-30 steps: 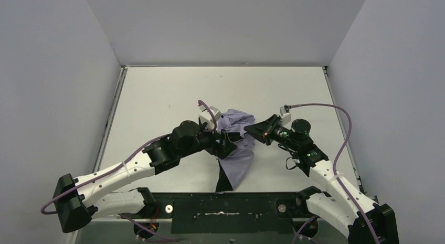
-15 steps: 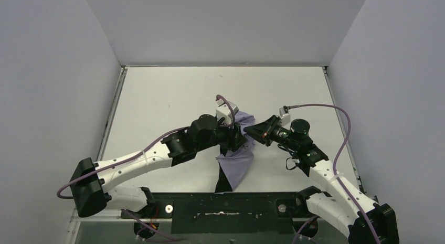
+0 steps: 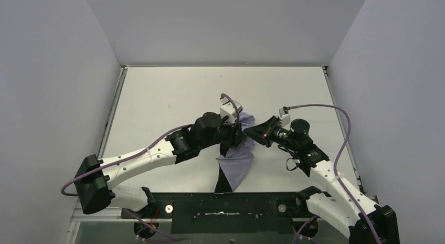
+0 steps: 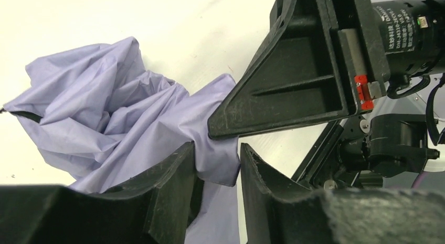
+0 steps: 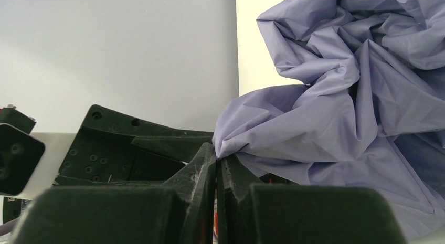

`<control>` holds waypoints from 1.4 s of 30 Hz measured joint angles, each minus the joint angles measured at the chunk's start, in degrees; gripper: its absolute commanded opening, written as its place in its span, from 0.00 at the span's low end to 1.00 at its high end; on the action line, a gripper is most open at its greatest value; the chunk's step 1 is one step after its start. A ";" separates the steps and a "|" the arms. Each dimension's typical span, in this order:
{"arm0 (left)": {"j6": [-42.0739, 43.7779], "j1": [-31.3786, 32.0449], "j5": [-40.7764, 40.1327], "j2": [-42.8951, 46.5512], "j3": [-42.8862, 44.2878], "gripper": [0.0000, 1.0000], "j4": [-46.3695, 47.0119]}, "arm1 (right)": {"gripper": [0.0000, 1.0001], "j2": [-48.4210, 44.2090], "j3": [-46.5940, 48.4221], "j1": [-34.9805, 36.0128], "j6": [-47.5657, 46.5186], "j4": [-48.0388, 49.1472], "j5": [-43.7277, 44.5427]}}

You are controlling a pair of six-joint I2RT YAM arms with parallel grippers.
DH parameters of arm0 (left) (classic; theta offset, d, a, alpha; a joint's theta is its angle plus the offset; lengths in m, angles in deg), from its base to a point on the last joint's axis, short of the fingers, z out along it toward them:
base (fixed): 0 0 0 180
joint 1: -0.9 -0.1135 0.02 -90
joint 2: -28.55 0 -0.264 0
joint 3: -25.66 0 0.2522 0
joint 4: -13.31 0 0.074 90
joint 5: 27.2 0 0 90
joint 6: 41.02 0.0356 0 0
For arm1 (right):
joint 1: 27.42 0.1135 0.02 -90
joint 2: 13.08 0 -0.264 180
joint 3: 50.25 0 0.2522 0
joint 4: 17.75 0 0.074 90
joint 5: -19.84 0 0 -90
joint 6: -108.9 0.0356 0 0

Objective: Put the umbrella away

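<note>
Where both arms meet over middle of tabletop, umbrella lies as crumpled lavender heap, canopy loose, with dark strip running along its near side toward arm bases. Right hand is pressed together, pinching tip of fabric fold between fingertips. Left hand faces it, nearly tip to tip. Its fingers stand somewhat apart with another fold of umbrella cloth between them; cannot tell whether that fold is squeezed or only bracketed.
</note>
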 measured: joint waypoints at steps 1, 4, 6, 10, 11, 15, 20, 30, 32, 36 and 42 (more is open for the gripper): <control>0.24 0.00 -0.04 0.00 0.28 0.25 0.02 | 0.00 -0.15 0.02 0.00 -0.17 -0.22 0.00; 0.72 0.00 -0.17 -0.02 0.94 0.04 0.02 | 0.00 -0.48 0.09 0.00 -0.33 -0.92 0.00; 1.18 0.00 -0.33 -0.13 1.25 0.00 -0.37 | 0.00 -0.61 0.15 0.00 -0.44 -1.16 0.00; 2.03 -0.04 -0.02 -0.63 1.60 0.00 -0.76 | 0.19 -1.09 0.31 0.00 -1.25 -2.32 0.20; 2.19 -0.02 0.22 -0.63 1.60 0.00 -1.03 | 0.27 -1.18 0.48 0.00 -1.64 -2.95 0.20; 3.28 -0.04 0.68 -0.63 2.08 0.00 -3.13 | 0.56 -1.79 3.48 0.00 -5.92 -9.55 1.20; 5.66 -0.04 1.01 -0.26 4.94 0.00 -8.17 | 0.62 -3.82 12.68 0.00 -16.24 -24.83 6.45; 8.13 -0.09 5.62 5.75 6.14 0.00 -16.81 | 0.65 -7.91 18.38 0.00 -28.81 -42.71 16.83; 8.17 0.02 7.76 6.91 6.14 0.00 -18.99 | 0.65 -7.61 18.36 0.00 -29.90 -44.37 17.55; 8.63 1.38 11.10 8.39 6.34 0.00 -23.56 | 0.66 -6.54 18.25 0.00 -31.54 -46.21 18.08; 7.30 7.65 13.29 11.63 0.20 0.00 -24.61 | 0.66 -6.16 17.81 0.00 -32.96 -46.84 18.16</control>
